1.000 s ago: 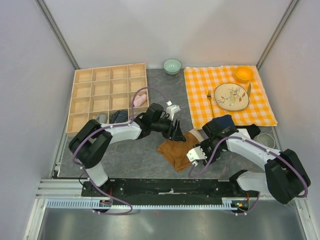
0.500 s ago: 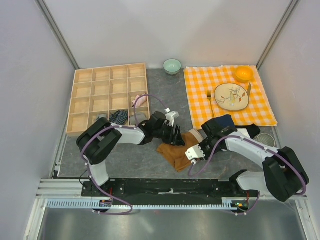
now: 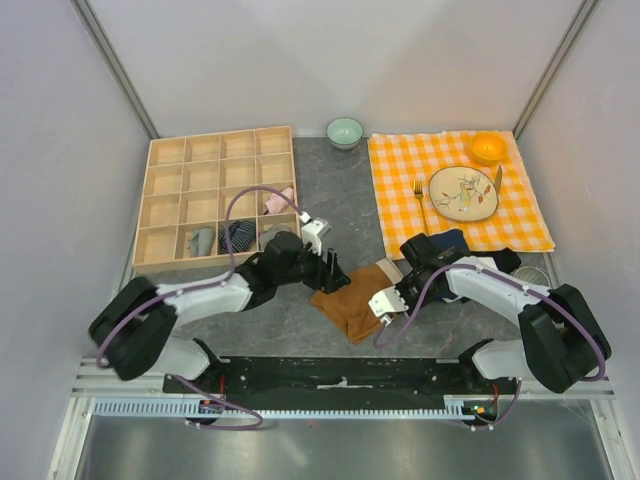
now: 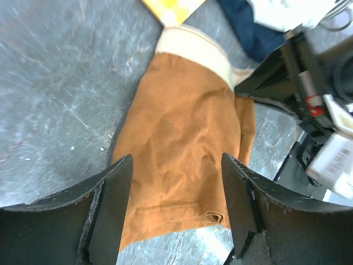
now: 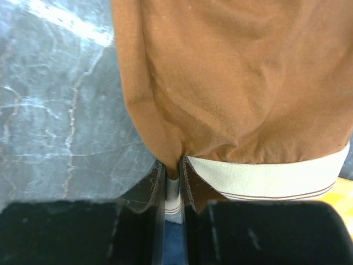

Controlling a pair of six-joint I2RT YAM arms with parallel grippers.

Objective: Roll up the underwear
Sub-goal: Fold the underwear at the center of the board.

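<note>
Soft, creased rust-brown underwear (image 3: 352, 300) with a smooth tan band lies flat on the grey marbled counter (image 3: 335, 190), a navy cloth (image 4: 251, 30) just beyond the band. The right jaws, open 1 second ago, now pinch its edge by the band. The left jaws hover over it, spread wide and empty.

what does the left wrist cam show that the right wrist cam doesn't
Left wrist only: the open left claw straddling the underwear, plus a navy cloth and a checked cloth corner beyond its tan band. Both: the right claw pinched shut on the underwear's edge beside the band, and the rust-brown underwear lying on the grey table.
</note>
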